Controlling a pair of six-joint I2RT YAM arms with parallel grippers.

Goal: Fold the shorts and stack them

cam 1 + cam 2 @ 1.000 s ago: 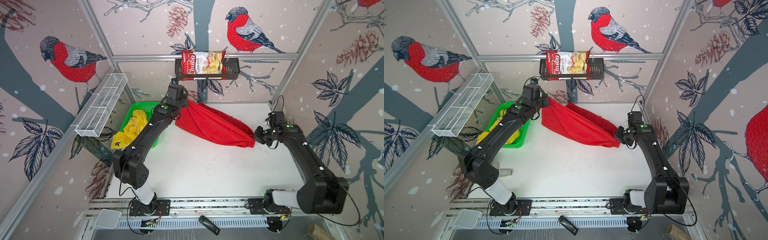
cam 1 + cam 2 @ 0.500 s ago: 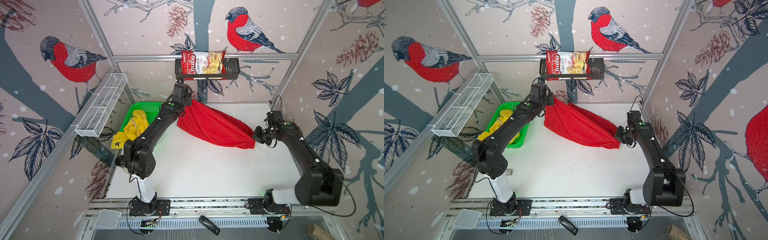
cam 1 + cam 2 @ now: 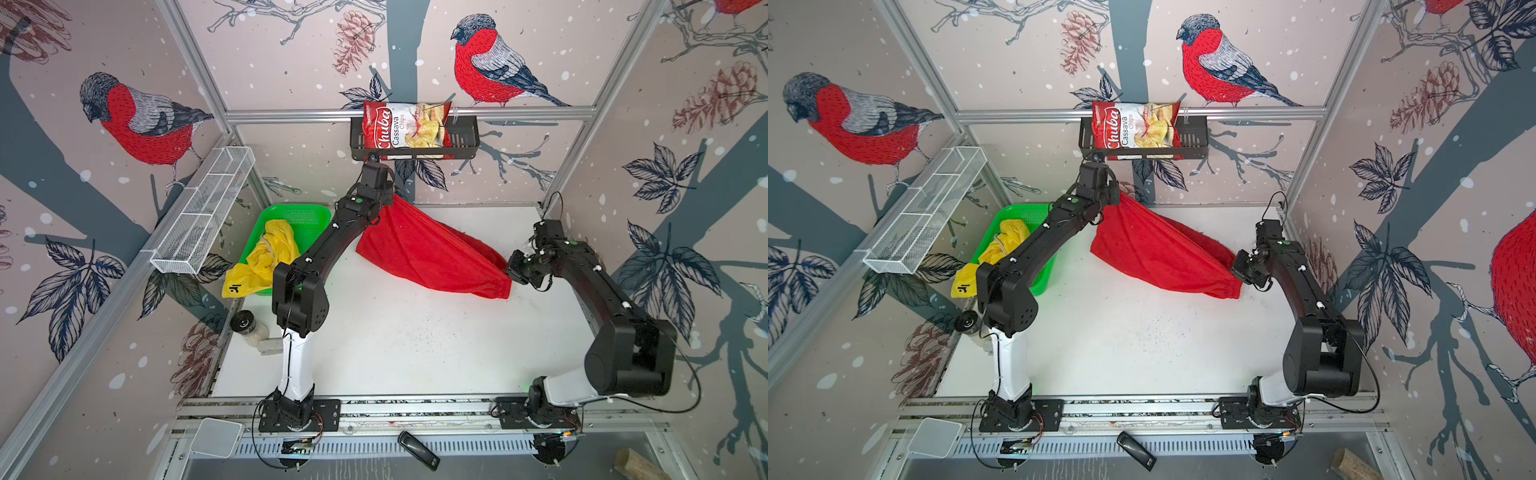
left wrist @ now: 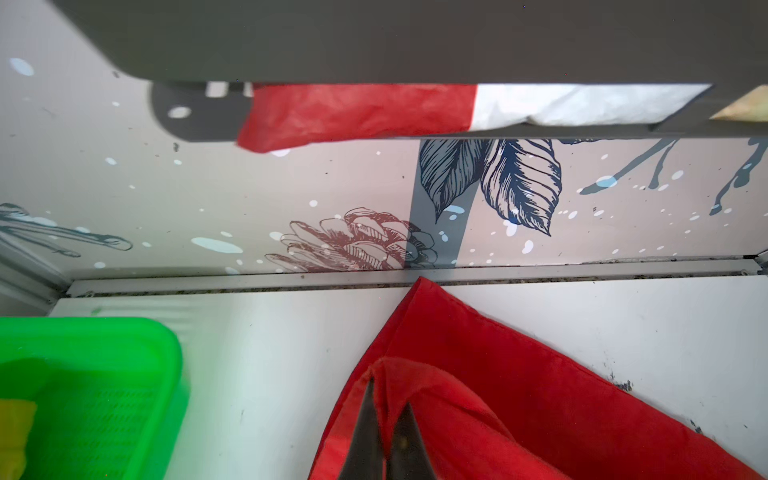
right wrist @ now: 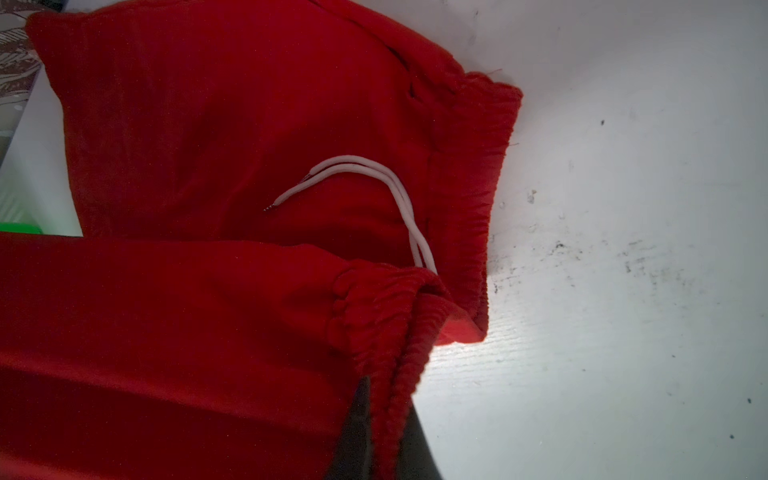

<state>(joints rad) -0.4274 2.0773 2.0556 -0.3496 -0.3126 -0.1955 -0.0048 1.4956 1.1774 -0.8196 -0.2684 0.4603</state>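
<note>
We've got the red shorts (image 3: 424, 249) strung across the table (image 3: 415, 340) between both arms: left gripper (image 4: 388, 399) clamped tight on a raised corner, right gripper (image 5: 386, 428) pinching the waistband (image 5: 469, 187). The yellow shorts (image 3: 266, 253) lie heaped in the green basket (image 3: 307, 212).

Both top views look steeply down from the front onto the whole desk (image 3: 415, 353); each wrist camera sits close over the red shorts (image 4: 540, 395), which all views share.

The white table (image 3: 415, 340) bears the green basket (image 3: 309, 216) and, partly, the red shorts (image 3: 424, 253).
</note>
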